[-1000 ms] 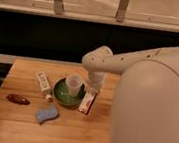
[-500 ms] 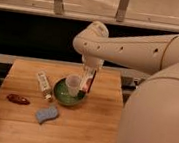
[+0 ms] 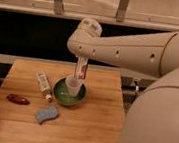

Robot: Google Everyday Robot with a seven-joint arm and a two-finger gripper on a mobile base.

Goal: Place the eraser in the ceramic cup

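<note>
The eraser (image 3: pixel 82 68) hangs upright, white with a red and dark band at its lower end. My gripper (image 3: pixel 81 59) is shut on its upper part and holds it just above the ceramic cup (image 3: pixel 73 85). The eraser's lower end is at the cup's rim, on its right side. The pale cup stands upright inside the round green bowl (image 3: pixel 60 96) near the middle of the wooden table (image 3: pixel 89 131). My arm reaches in from the right and hides the fingers' upper parts.
A white tube with a printed label (image 3: pixel 43 83) lies left of the bowl. A wavy light-blue sponge (image 3: pixel 46 114) lies in front of the bowl. A dark red object (image 3: pixel 18 99) lies at the left. My robot's body fills the right side of the view.
The eraser has come up from the table right of the bowl and moved left. It now hangs upright over the cup. The arm has swung up and left with it.
</note>
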